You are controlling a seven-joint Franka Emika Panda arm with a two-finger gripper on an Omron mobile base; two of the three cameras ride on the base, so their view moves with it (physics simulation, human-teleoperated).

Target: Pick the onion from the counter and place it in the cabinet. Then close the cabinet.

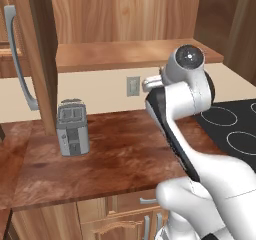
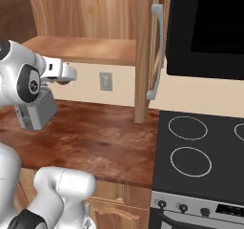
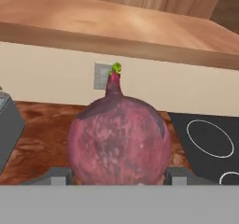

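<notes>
The onion (image 3: 119, 139), reddish-purple with a small green sprout, sits large between my two fingertips (image 3: 58, 175) in the hand view, and my gripper (image 3: 119, 175) is shut on it. It is held up above the counter (image 1: 110, 159), below the level of the cabinet shelf (image 1: 125, 54). My white hand (image 2: 62, 73) reaches toward the back wall near the outlet (image 2: 105, 81). The cabinet stands open: its left door (image 1: 37, 59) and right door (image 2: 143, 56) both swing out toward me. The arm hides the onion in both base views.
A grey toaster (image 1: 72, 129) stands on the counter's left part. The black stovetop (image 2: 200, 151) lies to the right, with a dark microwave (image 2: 209, 27) above it. Long grey handles (image 1: 20, 69) stick out from the open doors. Drawers (image 1: 145, 219) sit below the counter edge.
</notes>
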